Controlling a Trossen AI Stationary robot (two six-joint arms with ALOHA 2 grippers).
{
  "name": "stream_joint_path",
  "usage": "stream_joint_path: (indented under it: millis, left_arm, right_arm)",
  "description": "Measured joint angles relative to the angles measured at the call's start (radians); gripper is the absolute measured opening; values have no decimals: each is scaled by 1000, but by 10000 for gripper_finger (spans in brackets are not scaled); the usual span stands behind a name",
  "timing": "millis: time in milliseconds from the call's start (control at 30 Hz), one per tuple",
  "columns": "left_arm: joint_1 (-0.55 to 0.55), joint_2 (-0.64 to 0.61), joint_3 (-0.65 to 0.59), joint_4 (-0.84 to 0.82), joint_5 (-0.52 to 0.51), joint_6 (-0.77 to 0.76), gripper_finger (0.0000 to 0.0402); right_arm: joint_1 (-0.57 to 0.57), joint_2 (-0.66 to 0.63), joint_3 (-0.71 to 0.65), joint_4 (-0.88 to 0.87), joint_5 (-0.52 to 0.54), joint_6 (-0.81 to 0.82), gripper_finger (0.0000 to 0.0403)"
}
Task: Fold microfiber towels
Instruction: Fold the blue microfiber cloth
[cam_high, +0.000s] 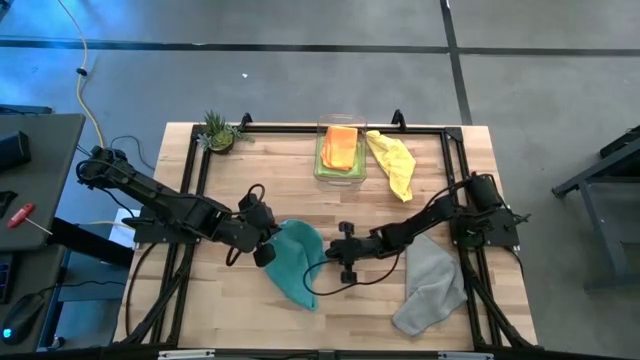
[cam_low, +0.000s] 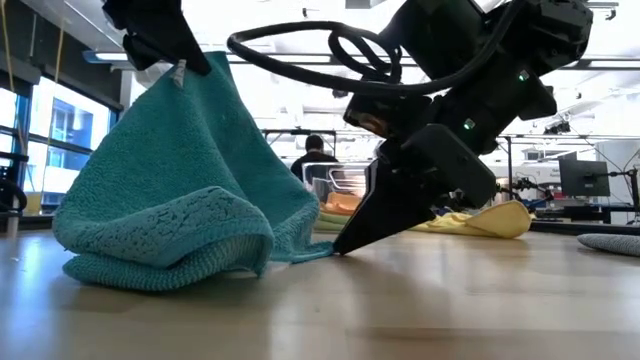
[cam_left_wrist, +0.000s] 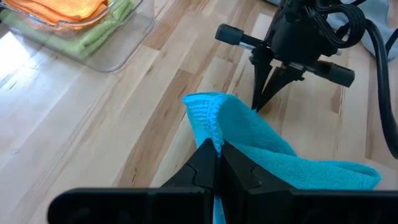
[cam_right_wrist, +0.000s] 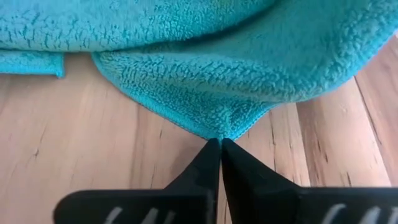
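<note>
The teal towel (cam_high: 297, 262) lies bunched at the table's middle, one part lifted and the rest heaped on the wood (cam_low: 165, 245). My left gripper (cam_high: 266, 251) is shut on its raised part (cam_low: 175, 75). My right gripper (cam_high: 334, 256) is shut at a low corner of the towel, just to the right of it. The grey towel (cam_high: 430, 285) lies flat at the near right. The yellow towel (cam_high: 392, 163) lies at the far side next to the clear bin (cam_high: 322, 172), which holds the orange towel (cam_high: 340, 147) on the lime green one (cam_high: 329, 160). My left gripper pinches an edge of the teal towel (cam_left_wrist: 210, 127) between its two fingers, slanting down from the table's left. That part is lifted, and the cloth hangs from it in a slope down to the heap on the table. My right gripper pinches the tip of a towel corner (cam_right_wrist: 228, 129) between its fingertips (cam_low: 345, 243), slanting down from the table's right. The corner lies low at the wood, with the cloth spreading away from the fingers.
A small potted plant (cam_high: 218, 132) stands at the far left corner. A black frame rail (cam_high: 300, 128) runs round the table's edges. Bare wood shows at the near middle and between the bin and the teal towel. A person (cam_low: 314, 155) shows in the room beyond.
</note>
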Motion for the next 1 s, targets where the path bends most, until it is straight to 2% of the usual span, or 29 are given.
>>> stream_joint_path:
  millis: [200,500,733,1000]
  left_arm:
    - [-28,-26,7,-2,-19,0,0]
    - [-98,-90,8,-6,-100,1,0]
    - [-197,-96,9,22,-176,7,0]
    - [-339,-104,9,156,-299,8,0]
  right_arm:
    - [12,-73,-1,-141,72,5,1]
    - [70,-285,-1,-376,232,33,0]
    - [146,-424,-1,-449,341,55,0]
    - [247,-548,-1,-477,427,75,0]
